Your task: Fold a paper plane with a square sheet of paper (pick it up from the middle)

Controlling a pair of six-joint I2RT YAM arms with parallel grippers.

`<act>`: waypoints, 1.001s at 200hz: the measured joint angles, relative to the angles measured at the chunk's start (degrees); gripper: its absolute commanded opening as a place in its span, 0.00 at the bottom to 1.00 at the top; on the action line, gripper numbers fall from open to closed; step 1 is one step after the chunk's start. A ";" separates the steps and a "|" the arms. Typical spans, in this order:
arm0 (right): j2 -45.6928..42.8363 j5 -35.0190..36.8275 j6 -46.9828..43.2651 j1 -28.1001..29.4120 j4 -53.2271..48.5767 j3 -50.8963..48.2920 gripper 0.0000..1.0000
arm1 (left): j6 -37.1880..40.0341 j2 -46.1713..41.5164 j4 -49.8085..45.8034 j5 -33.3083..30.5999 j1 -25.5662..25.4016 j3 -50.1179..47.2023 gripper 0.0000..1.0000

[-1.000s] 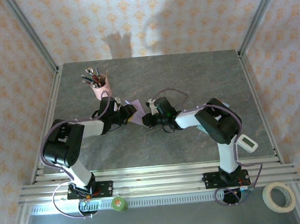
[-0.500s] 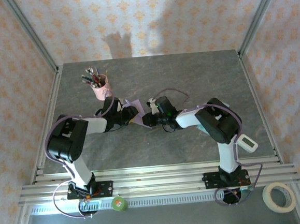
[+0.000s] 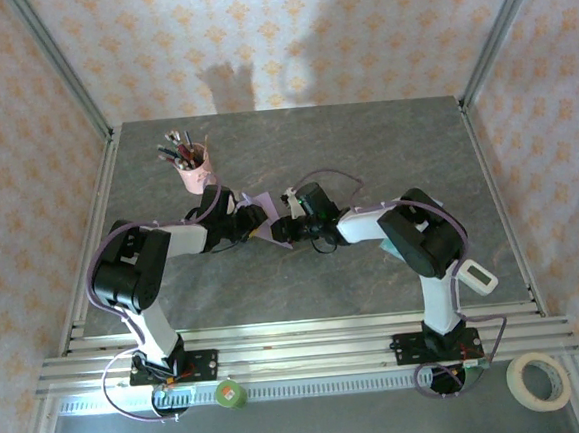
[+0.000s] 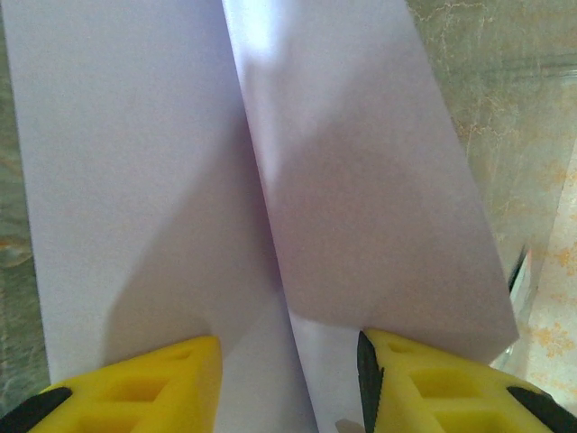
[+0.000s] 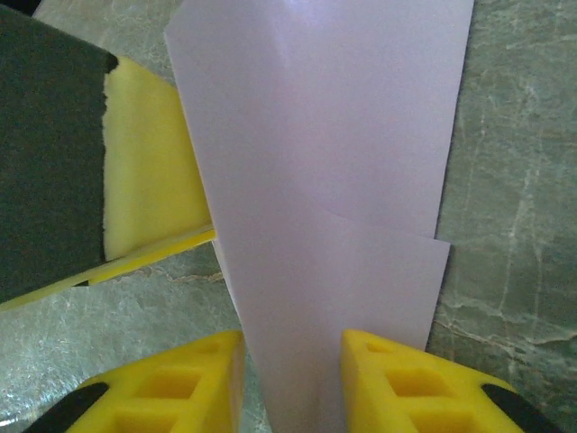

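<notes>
Pale lilac square sheet of paper (image 4: 361,180) runs up between the yellow fingers of the left gripper (image 4: 288,347), whose jaws stand apart astride a lengthwise crease. Whether the pads touch the sheet cannot be told, as the lower frame edge cuts them off. On the right wrist view the right gripper (image 5: 290,338) likewise has its yellow jaws parted, with a narrow stretch of the sheet (image 5: 325,135) filling the gap; contact there is not clear either. One layer overlaps another, leaving a stepped edge on the right side of that view. The left gripper's yellow finger (image 5: 153,171) and dark body press in beside the sheet's left edge. Both wrist views cut the sheet off at the top. From above, the two grippers (image 3: 253,219) (image 3: 283,230) meet near mid-table, and the wrists hide most of the sheet (image 3: 260,207), so its outline is hard to make out. It lies on the grey marbled table (image 3: 385,149), near a pink pen cup (image 3: 196,170).
</notes>
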 measured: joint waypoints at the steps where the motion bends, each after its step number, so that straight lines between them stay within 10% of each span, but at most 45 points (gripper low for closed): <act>1: 0.00 0.00 0.00 0.00 -0.04 0.00 0.32 | 0.04 0.00 0.00 0.00 0.00 0.00 0.46; 200: 0.37 -0.35 2.54 0.00 -3.15 1.18 0.10 | 0.09 0.20 -0.04 0.00 0.02 -0.04 0.42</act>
